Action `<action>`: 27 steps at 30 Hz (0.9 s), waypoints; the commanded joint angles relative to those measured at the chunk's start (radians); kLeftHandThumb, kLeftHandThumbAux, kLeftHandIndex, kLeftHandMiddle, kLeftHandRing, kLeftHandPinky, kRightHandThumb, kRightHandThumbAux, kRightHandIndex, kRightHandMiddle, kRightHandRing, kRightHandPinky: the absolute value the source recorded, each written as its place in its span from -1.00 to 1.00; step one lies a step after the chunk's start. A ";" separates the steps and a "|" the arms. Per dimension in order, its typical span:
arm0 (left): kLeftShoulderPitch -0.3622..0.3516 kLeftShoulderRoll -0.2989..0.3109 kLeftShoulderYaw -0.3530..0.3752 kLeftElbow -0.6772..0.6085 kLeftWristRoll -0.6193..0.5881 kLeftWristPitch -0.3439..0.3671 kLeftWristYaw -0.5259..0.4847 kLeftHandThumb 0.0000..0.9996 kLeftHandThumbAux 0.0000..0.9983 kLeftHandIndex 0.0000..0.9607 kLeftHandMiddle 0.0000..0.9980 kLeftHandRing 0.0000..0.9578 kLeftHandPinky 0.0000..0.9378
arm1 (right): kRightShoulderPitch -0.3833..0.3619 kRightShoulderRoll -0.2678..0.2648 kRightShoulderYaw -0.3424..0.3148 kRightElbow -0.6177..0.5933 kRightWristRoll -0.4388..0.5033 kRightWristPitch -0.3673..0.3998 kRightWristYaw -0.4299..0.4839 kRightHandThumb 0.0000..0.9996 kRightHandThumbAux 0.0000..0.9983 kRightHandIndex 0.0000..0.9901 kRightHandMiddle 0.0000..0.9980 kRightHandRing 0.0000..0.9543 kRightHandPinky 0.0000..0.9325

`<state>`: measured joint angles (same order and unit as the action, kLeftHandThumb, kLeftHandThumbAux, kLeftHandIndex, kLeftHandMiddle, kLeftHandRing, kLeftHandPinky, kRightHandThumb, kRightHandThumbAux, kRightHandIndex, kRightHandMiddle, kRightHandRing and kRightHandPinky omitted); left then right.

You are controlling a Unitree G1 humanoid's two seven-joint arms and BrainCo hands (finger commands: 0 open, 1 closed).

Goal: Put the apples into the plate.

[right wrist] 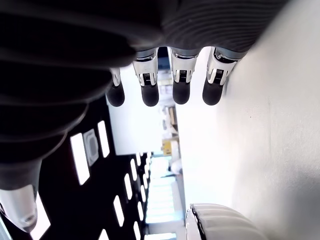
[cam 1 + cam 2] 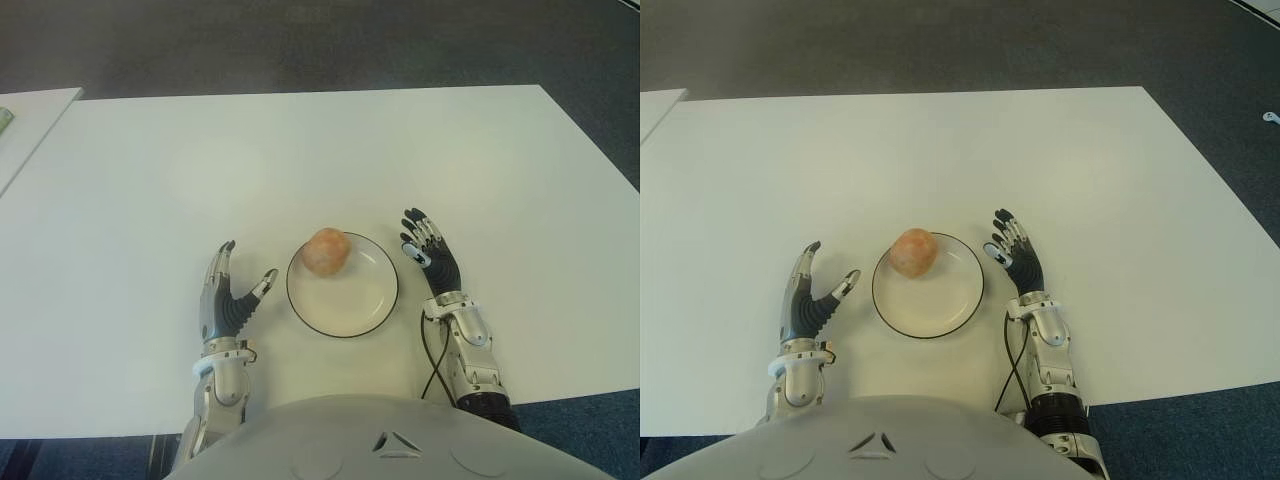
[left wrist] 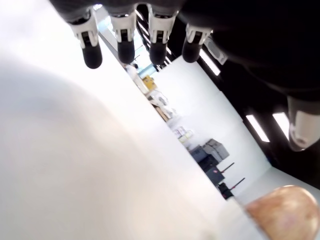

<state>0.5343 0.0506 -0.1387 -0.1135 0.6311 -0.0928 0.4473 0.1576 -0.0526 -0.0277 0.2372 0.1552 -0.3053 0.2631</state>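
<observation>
One orange-red apple (image 2: 326,250) lies inside the white dark-rimmed plate (image 2: 350,312), toward its far left part; the same apple (image 3: 285,212) shows in the left wrist view. My left hand (image 2: 228,295) shows just left of the plate, fingers spread and holding nothing. To the right of the plate is my right hand (image 2: 428,254), fingers extended and also empty. The plate's rim (image 1: 197,220) shows in the right wrist view beyond the straight fingers (image 1: 150,95). No other apple is in view.
The white table (image 2: 300,160) stretches wide beyond the plate. A second white surface (image 2: 25,125) stands at the far left, separated by a narrow gap. Dark carpet lies beyond the table's far and right edges.
</observation>
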 commanded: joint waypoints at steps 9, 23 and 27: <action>-0.070 -0.018 -0.022 0.186 -0.082 -0.204 0.102 -0.84 -0.14 -0.91 -0.87 -0.89 -0.83 | 0.037 -0.005 0.009 0.022 -0.026 0.028 -0.007 -0.73 0.20 -0.95 -0.94 -1.00 -1.00; -0.061 -0.053 -0.005 0.268 -0.370 -0.336 -0.060 -0.84 -0.14 -0.87 -0.83 -0.82 -0.76 | 0.039 -0.002 0.014 0.020 -0.028 0.022 -0.015 -0.75 0.24 -0.98 -0.95 -1.00 -1.00; -0.064 -0.059 0.002 0.279 -0.385 -0.349 -0.073 -0.83 -0.10 -0.87 -0.82 -0.80 -0.72 | 0.041 0.002 0.012 0.018 -0.025 0.018 -0.018 -0.73 0.22 -0.96 -0.93 -1.00 -1.00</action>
<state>0.4528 0.0030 -0.1366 0.1203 0.2674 -0.4583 0.3996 0.1645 -0.0583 -0.0192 0.2258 0.1384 -0.3133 0.2523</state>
